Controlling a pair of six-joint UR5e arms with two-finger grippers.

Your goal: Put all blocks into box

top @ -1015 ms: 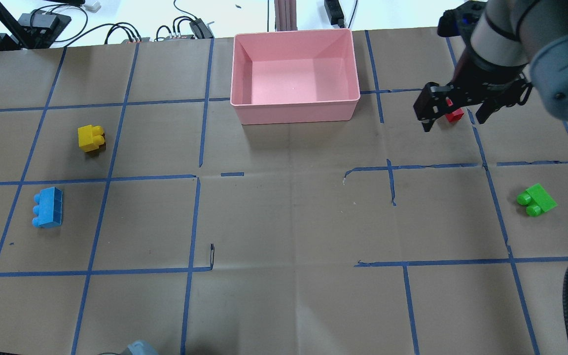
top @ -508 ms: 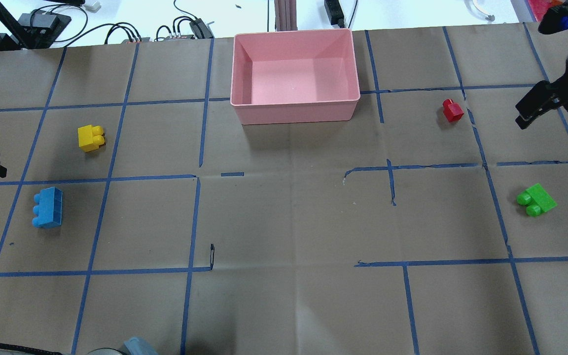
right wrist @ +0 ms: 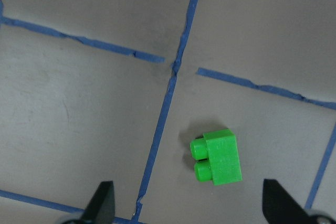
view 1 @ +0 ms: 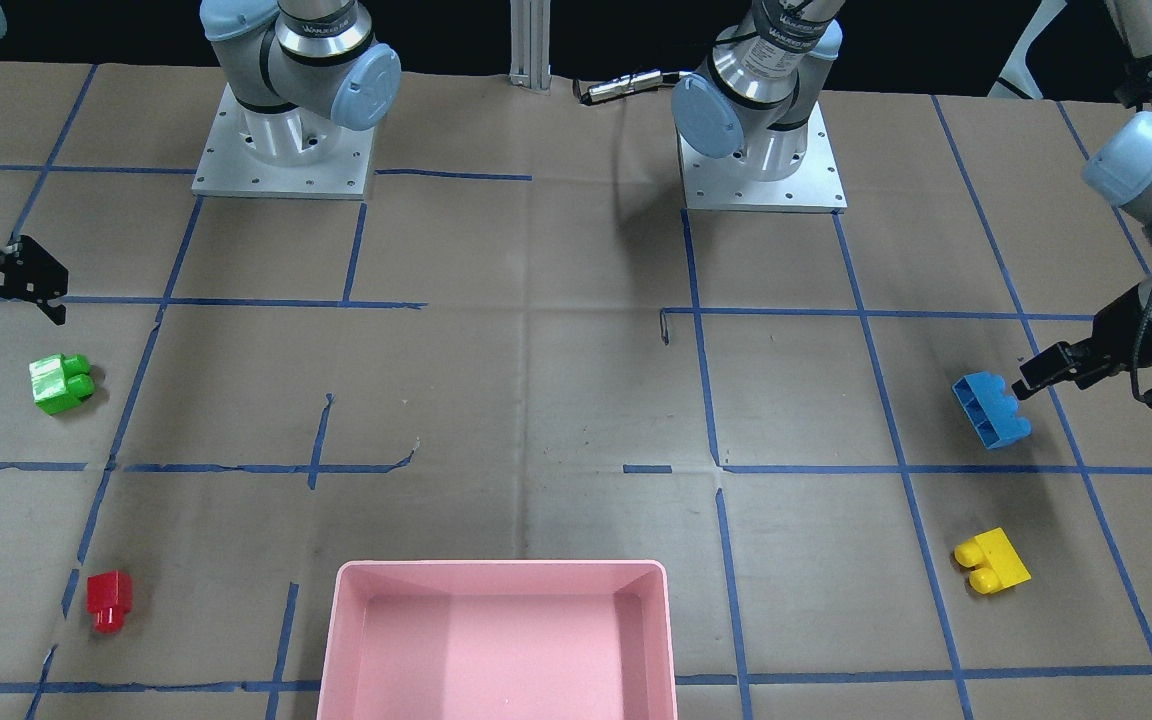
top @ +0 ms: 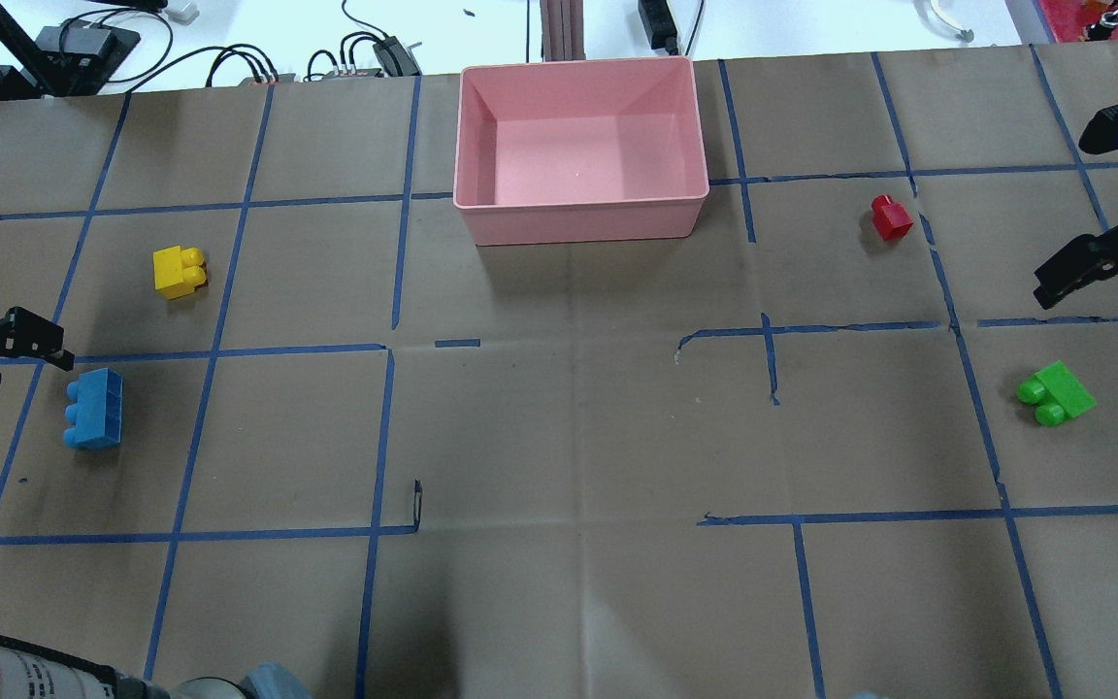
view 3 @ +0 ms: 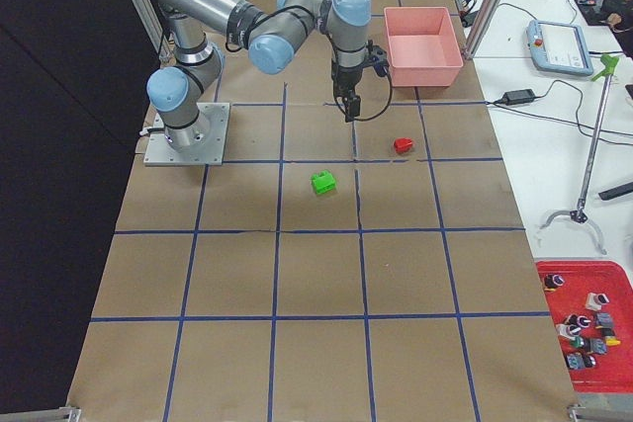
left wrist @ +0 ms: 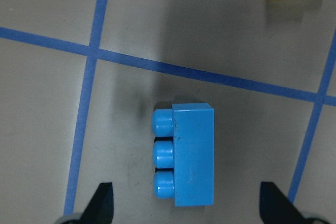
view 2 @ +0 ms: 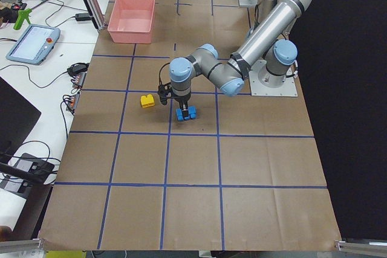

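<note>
**Both claws wide open, nothing picked up, all four bricks out on the table**

My left claw (top: 23, 364) is spread wide with nothing in it. It hangs above the light blue brick (left wrist: 193, 156), which sits close to the table's (top: 569, 437) left edge. In my left wrist cam the brick shows up between the two fingertips, with clear gaps on both sides. It's lying on its side, its three studs pointing at the left edge.

The yellow brick (top: 178, 271) is near it, a bit closer to the far edge.

My right claw (right wrist: 188, 205) is just as open and just as empty. It's up over the right edge, and the green brick (right wrist: 223, 157) lies on the paper below it, tipped on its side, no contact. The little red brick (top: 892, 216) is on the same half, nearer the far edge and well apart from the green one.

The pink box (top: 578, 223) sits at the middle of the far edge with no bricks in it.
</note>
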